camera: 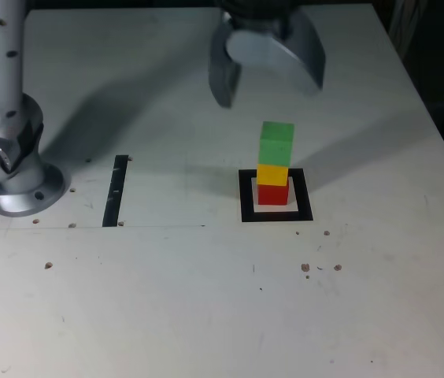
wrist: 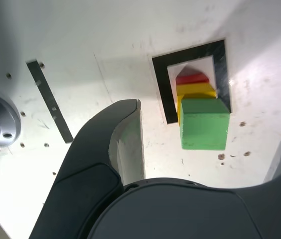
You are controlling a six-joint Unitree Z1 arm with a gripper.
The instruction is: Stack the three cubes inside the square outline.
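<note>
Exterior view: red cube [camera: 272,194], yellow cube [camera: 271,174] & green cube [camera: 276,142] stacked inside square outline [camera: 246,195] on counter [camera: 206,299]. Jaws apart, above, holding nothing. Task looks done, nothing left.

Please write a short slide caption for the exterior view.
Open claw above a tower: green cube on yellow on red, inside the black square.
</note>
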